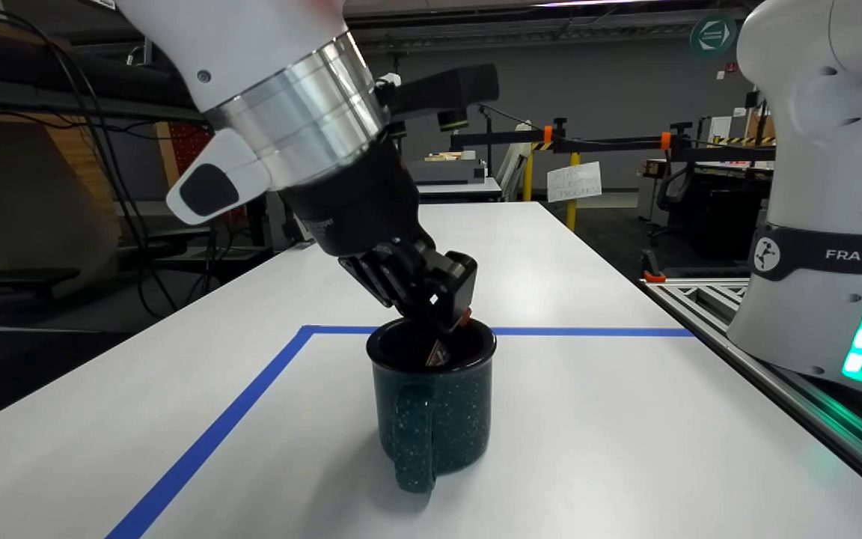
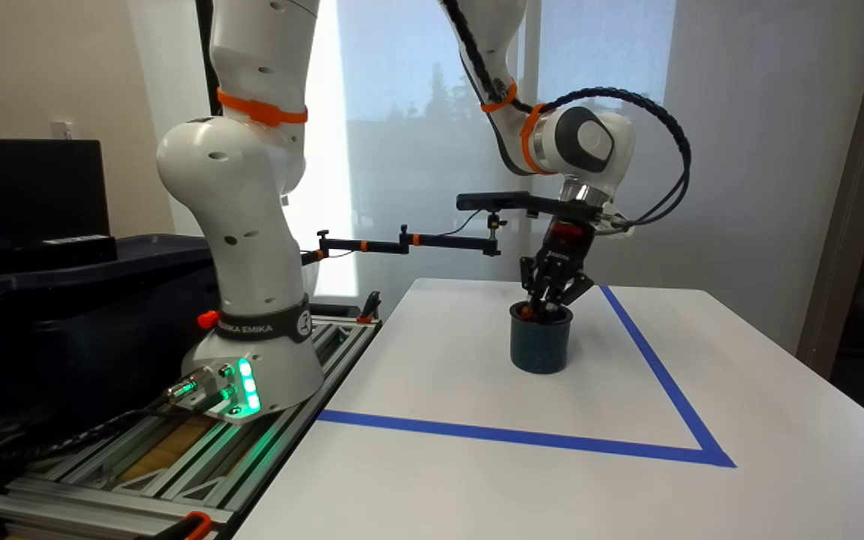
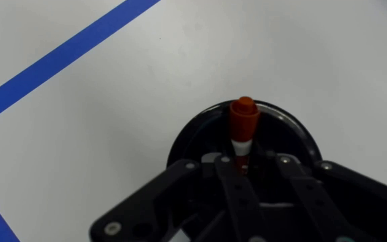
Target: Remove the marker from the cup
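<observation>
Marker (image 3: 243, 132) tilts in the cup (image 1: 465, 412), orange end up, the tool (image 3: 254, 161) parted around it.

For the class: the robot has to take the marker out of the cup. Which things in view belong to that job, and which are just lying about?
Belonging to the job:
speckled teal-green mug
orange-red-capped marker, inside the mug
pincer, at the mug's mouth

Just lying about:
blue tape
alien-logo laptop
dark storage tote
paper sign
</observation>
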Action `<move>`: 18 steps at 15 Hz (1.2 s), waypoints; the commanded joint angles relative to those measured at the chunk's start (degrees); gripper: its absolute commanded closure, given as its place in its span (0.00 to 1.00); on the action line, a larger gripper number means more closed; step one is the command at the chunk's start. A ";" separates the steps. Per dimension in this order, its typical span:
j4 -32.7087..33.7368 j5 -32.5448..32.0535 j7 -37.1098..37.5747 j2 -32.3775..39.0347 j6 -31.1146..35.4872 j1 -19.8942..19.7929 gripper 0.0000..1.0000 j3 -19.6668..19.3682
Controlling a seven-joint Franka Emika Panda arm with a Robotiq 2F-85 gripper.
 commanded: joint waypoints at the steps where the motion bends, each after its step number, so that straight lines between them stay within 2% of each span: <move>1: -1.49 0.48 -2.62 -2.63 -0.32 0.15 0.95 0.32; 7: -4.12 4.16 -8.90 -10.45 -4.13 -0.64 0.95 0.86; 11: -6.92 6.75 -14.88 -17.75 -8.67 -2.90 0.95 -1.85; 15: -12.11 4.63 -9.78 -23.45 0.64 -6.16 0.95 -7.56; 18: -16.36 1.67 -4.90 -23.71 12.06 -7.81 0.95 -9.99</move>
